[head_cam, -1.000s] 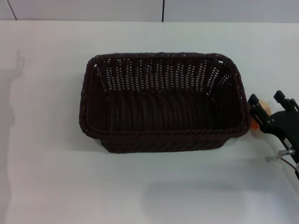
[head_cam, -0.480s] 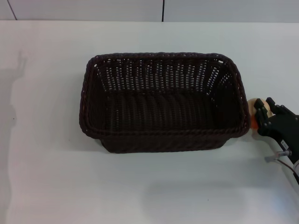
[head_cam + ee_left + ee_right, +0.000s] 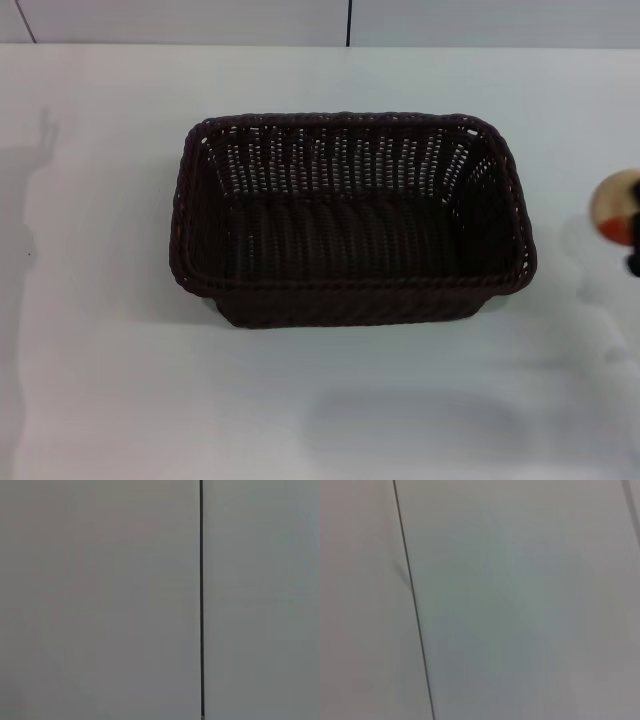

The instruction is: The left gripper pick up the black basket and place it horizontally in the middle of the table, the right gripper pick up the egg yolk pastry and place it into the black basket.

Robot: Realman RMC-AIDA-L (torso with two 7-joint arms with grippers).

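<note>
The black basket [image 3: 350, 220] lies lengthwise across the middle of the white table [image 3: 100, 380] in the head view, open side up and empty. The egg yolk pastry [image 3: 616, 203], pale beige with an orange-red patch, hangs above the table at the right edge, to the right of the basket. Only a small black piece of my right gripper [image 3: 634, 262] shows just below the pastry at the frame's edge, and it holds the pastry off the table. The left gripper is out of view. Both wrist views show only a plain grey wall.
The table's far edge meets a grey wall with a dark vertical seam [image 3: 349, 22]. A faint shadow [image 3: 590, 260] lies on the table under the pastry. White tabletop surrounds the basket on all sides.
My right gripper closed on the pastry beside the basket's right end, then lifted it up and to the right, so that the gripper is now almost out of the head view.
</note>
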